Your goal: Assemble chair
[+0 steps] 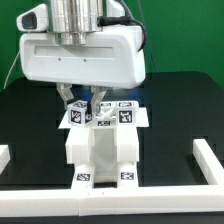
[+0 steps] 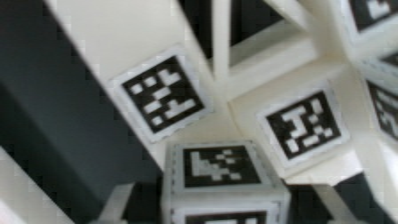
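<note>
White plastic chair parts grouped mid-table on the black surface.
Gripper sits low over the tagged pieces at the rear of the chair; jaws appear closed on a small white tagged block, contact not fully clear in the blurred wrist view. White border rails flank the black table.

The chair parts are plain white, blocky plastic, each carrying small square tags printed in black-and-white block patterns with white margins. Up close, a tag shows a black field broken by white cells. The table beneath is matte black. Border rails are plain white. The robot's body is glossy white, against a green backdrop.
</note>
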`<state>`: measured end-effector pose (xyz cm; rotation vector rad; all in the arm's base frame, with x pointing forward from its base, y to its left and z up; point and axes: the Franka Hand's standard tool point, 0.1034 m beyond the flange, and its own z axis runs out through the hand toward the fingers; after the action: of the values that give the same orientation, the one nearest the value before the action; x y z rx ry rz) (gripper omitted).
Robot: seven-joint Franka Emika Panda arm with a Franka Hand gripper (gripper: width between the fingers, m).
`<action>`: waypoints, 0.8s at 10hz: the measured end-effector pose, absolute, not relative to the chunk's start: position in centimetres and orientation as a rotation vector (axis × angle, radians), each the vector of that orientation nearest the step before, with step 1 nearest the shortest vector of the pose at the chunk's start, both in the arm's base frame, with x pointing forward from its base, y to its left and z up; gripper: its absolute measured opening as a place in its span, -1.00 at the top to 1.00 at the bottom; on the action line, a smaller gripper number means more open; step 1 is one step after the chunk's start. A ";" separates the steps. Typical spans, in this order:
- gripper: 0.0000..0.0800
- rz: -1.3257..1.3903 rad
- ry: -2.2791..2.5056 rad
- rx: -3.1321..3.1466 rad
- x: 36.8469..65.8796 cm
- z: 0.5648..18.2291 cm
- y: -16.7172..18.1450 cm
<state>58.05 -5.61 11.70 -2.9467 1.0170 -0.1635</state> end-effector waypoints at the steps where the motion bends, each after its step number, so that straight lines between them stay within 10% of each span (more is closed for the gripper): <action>1: 0.29 -0.168 1.178 -2.881 58.2 11.7 -5.5; 8: 0.29 -0.094 2.242 -2.007 58.4 11.7 -5.2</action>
<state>58.36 -5.16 11.70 -2.0066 2.2420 -0.0936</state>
